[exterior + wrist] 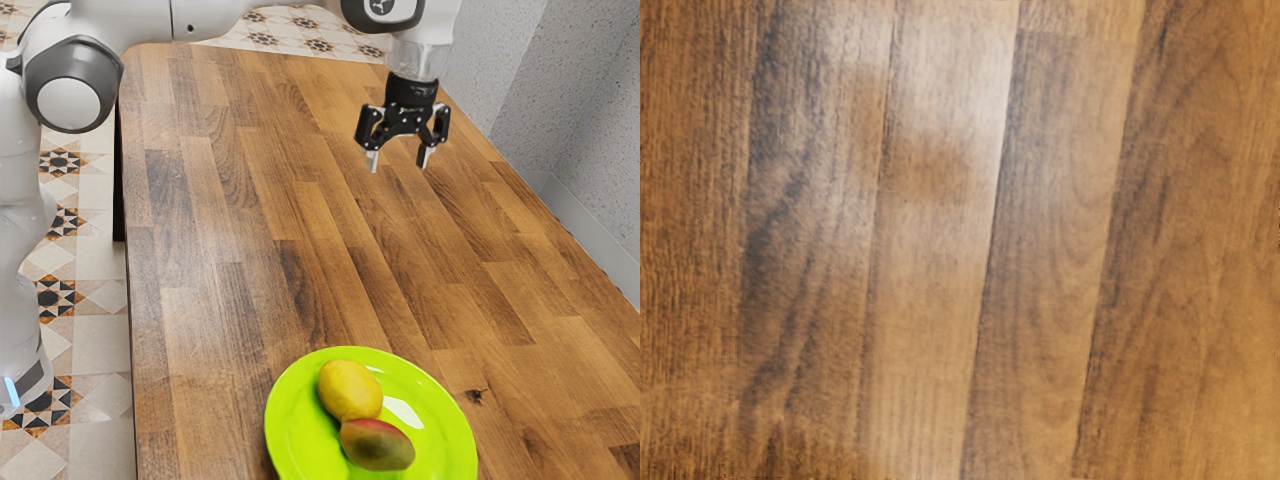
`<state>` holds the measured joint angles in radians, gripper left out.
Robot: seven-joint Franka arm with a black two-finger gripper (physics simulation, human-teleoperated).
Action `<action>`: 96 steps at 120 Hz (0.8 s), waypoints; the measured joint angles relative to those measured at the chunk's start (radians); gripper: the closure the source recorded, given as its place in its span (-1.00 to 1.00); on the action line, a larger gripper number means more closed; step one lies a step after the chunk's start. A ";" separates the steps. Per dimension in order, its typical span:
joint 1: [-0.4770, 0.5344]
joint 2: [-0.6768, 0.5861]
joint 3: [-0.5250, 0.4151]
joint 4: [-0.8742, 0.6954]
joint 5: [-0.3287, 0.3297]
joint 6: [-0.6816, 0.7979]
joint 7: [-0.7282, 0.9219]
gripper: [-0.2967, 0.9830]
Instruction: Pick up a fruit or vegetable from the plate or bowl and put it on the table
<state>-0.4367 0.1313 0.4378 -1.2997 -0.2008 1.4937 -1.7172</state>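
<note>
Brown planks are seen across the counter (230, 200), bordered by patterned floor tiles (57, 297) at the exterior view's left. Over it, in the upper right of the frame, the gripper (398, 168) is held with its fingers apart, nothing clamped between them. At the lower middle, a yellow fruit (350, 388) and a red-green mango (378, 445) are carried on the green plate (287, 420), touching. Either should prove fairly light, firm but bruisable, and prone to roll; the yellow one is best gripped low across its middle, clear of its neighbour.
</note>
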 joint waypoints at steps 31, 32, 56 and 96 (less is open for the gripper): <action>-0.012 0.004 0.001 -0.002 -0.008 0.016 -0.137 -0.54; -0.013 0.004 0.001 -0.002 -0.008 0.016 -0.137 -0.54; 0.031 0.026 -0.001 -0.003 -0.020 0.022 0.073 -0.54; -0.076 0.093 -0.172 -0.008 -0.017 0.061 0.958 -0.54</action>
<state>-0.5125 0.2243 0.2657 -1.3075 -0.2181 1.5549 -0.7592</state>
